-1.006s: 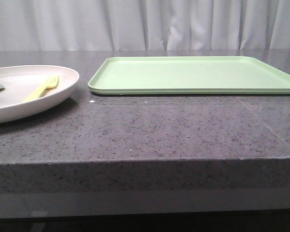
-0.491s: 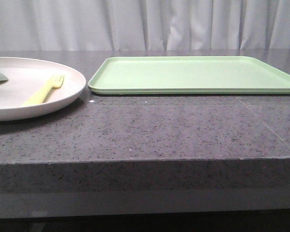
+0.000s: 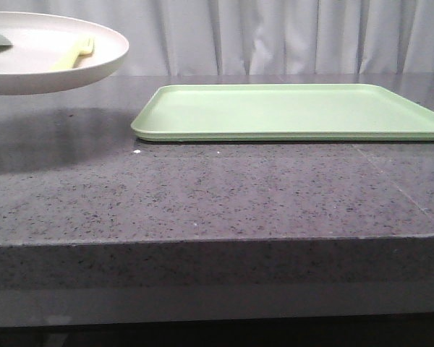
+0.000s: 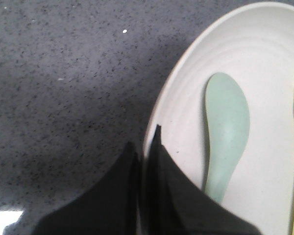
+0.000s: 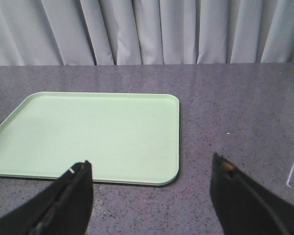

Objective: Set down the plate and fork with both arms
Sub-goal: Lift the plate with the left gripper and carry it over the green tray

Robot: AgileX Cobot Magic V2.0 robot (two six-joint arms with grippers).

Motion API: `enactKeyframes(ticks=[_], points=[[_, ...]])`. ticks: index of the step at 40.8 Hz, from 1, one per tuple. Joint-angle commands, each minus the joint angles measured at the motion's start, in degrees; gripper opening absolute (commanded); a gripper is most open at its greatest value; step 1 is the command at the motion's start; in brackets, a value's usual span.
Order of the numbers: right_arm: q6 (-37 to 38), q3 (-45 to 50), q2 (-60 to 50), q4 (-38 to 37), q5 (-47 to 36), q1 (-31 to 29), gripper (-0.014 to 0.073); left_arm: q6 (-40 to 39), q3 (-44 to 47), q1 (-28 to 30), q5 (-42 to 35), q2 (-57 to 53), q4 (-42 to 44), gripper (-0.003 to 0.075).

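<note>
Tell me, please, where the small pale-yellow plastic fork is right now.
In the front view the small pale-yellow plastic fork lies inside the cream round plate, which is raised off the dark speckled stone table at far left, left of the light-green rectangular tray.

- Left pincer [image 4: 143,161]: matte black, two angular fingers tapering to sharp pointed tips.
- Right pincer [image 5: 149,169]: black, broad wedge-shaped fingers; one fingertip [image 5: 227,169] carries a small brownish mark.
</note>
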Motion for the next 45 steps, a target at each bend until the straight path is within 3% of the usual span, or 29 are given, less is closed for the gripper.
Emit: enactKeyframes(ticks=[1, 28, 36, 45], points=[[-0.5, -1.7, 0.7, 0.0, -4.6, -0.4, 0.0533, -0.4, -2.8, -1.4, -1.9, -1.2, -5.8, -0.0018], [-0.5, -1.7, 0.7, 0.0, -4.6, -0.4, 0.0533, -12.9, -21.0, -27.6, -11.1, 18.6, -6.2, -0.0018], [-0.5, -1.7, 0.7, 0.0, -4.6, -0.3, 0.0533, -16.9, -29.6, -32.1, -10.9, 25.6, -5.8, -0.0018], [-0.5, -1.7, 0.7, 0.0, -4.5, -0.3, 0.0533, -20.1, -34.2, -33.0, -10.9, 29.8, -4.6, -0.0018]])
